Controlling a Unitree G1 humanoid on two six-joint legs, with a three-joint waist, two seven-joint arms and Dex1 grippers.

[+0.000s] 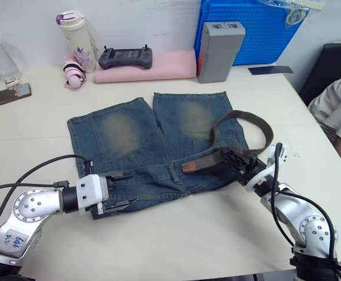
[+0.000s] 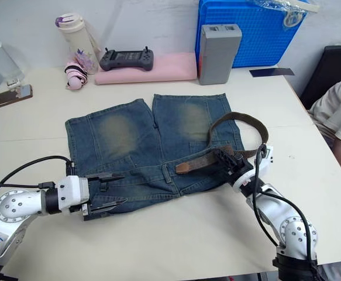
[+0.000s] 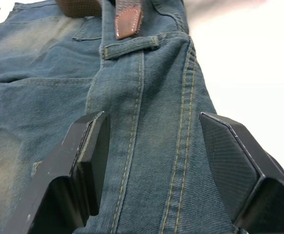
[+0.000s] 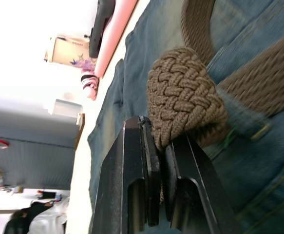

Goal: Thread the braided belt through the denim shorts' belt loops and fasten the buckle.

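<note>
The denim shorts (image 1: pixel 129 134) lie flat on the white table, waistband toward me. The braided belt (image 1: pixel 258 120) curls in a loop over the right leg, and its tan leather tip (image 1: pixel 193 165) rests on the waistband near the middle, just short of a belt loop (image 3: pixel 129 47). My right gripper (image 1: pixel 237 158) is shut on a folded bend of the belt (image 4: pixel 183 95) at the waistband's right part. My left gripper (image 1: pixel 120 189) is open, one finger (image 3: pixel 90 156) on either side of the waistband's left part. The buckle is hidden.
At the table's back stand a pink pad (image 1: pixel 164 65) with a black controller (image 1: pixel 125 57), a grey box (image 1: pixel 220 50), a blue crate (image 1: pixel 258 29) and a bottle (image 1: pixel 76 38). A phone (image 1: pixel 6 96) lies far left. A person's arm (image 1: pixel 340 114) shows at the right edge.
</note>
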